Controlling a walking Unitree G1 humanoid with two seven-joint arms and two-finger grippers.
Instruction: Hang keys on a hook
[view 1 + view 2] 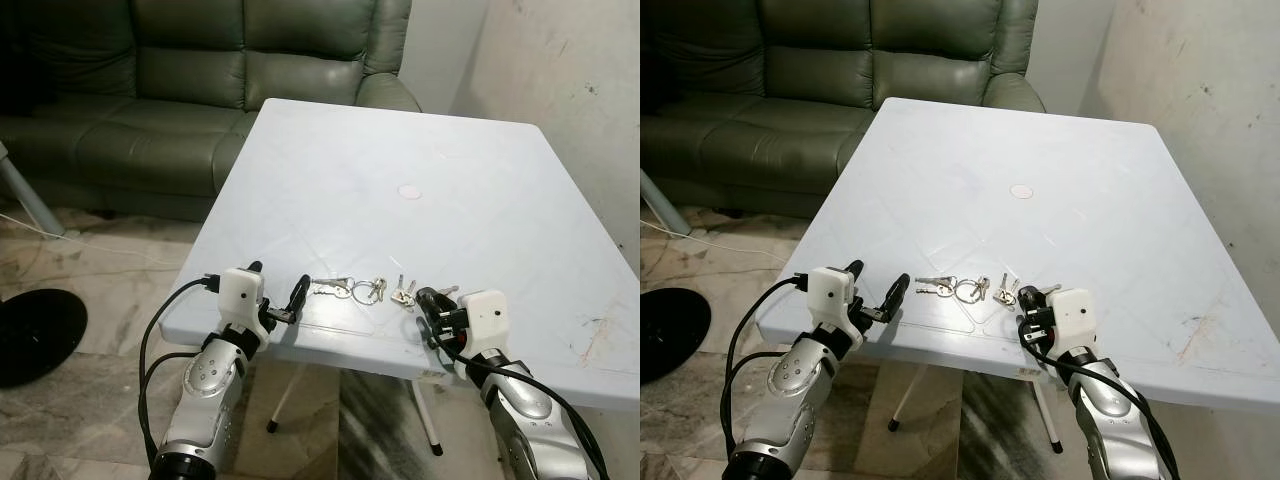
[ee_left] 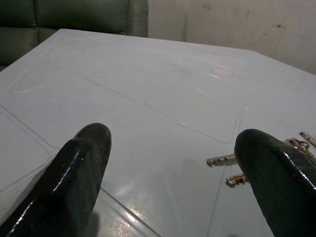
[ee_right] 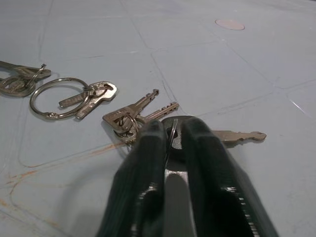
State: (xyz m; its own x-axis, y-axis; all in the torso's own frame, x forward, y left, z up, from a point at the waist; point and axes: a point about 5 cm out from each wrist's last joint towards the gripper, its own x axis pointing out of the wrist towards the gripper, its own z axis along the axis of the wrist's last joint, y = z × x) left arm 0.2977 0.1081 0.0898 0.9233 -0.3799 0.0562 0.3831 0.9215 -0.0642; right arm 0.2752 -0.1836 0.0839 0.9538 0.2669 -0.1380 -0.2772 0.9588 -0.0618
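The right gripper (image 3: 172,136) sits low over the near edge of the white table (image 1: 400,130), its two black fingers (image 3: 140,163) drawn nearly together. A thin wire ring stands in the narrow slot between them; it appears pinched, though contact on both sides cannot be confirmed. That ring belongs to the nearest cluster of the keys (image 3: 133,116), which lies directly at the fingertips, touching them or just beyond. One key (image 3: 239,135) projects sideways from behind the fingers.

Outward from this cluster, the set runs as a row along the table's near edge toward the robot's left: a larger ring with two keys (image 3: 59,98), then a further pair (image 1: 330,288). The long axis of the row is therefore roughly parallel to the table edge and crosswise to the right gripper's approach line.

The left gripper (image 1: 275,300) rests at the table edge at the opposite end of the row, fingers (image 2: 81,168) spread wide and holding nothing. In the left wrist view, the key tips (image 2: 219,159) show between the two fingers, just beside the right one.

Judgement: the right arm is the nearer and better-placed one, being already at the ring. The coming move depends on a firm closure on the ring, followed by a straight lift so its keys trail beneath. No hook is identifiable in these views.
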